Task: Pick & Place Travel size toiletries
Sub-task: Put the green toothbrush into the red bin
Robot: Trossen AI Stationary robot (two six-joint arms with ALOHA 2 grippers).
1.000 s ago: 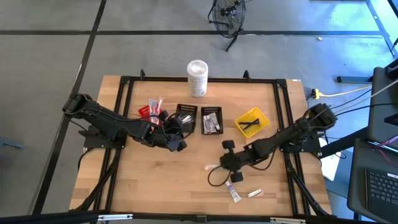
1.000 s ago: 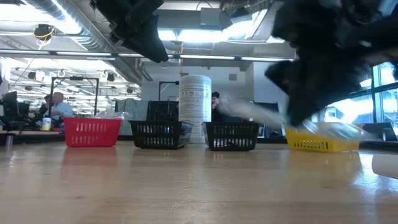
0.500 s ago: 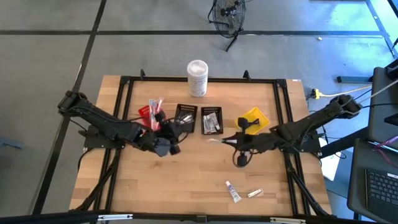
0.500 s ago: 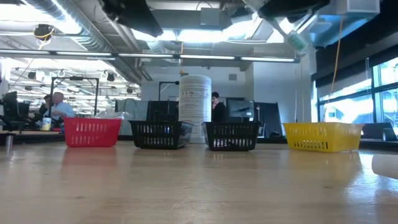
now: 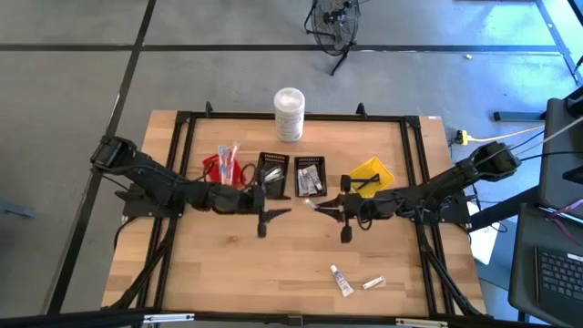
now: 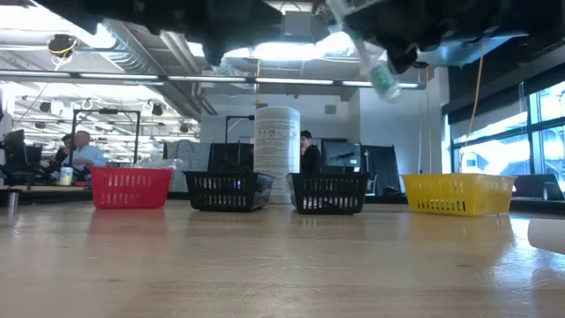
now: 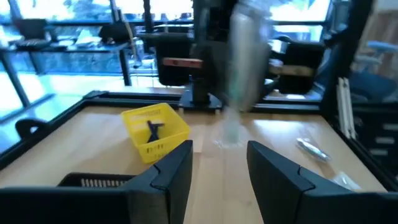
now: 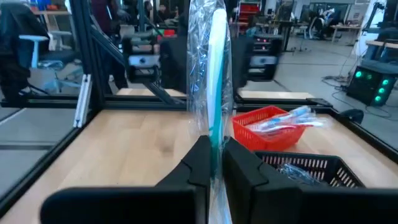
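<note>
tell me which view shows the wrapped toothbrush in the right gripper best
The right wrist view: the toothbrush, white and teal in a clear wrapper, stands close up, pinched by the right gripper. The high view shows only a pale sliver, the low view its hanging end, and the left wrist view a blurred shape.

A tall white canister (image 5: 289, 113) stands behind red (image 5: 213, 166), black (image 5: 272, 173) and yellow bins (image 5: 370, 177).

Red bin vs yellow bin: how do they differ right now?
The red bin holds clear-wrapped toothbrushes; the yellow bin holds one dark item. The red bin sits at the row's left end, the yellow bin at its right end, turned at an angle. Both are small slotted baskets on the table.
</note>
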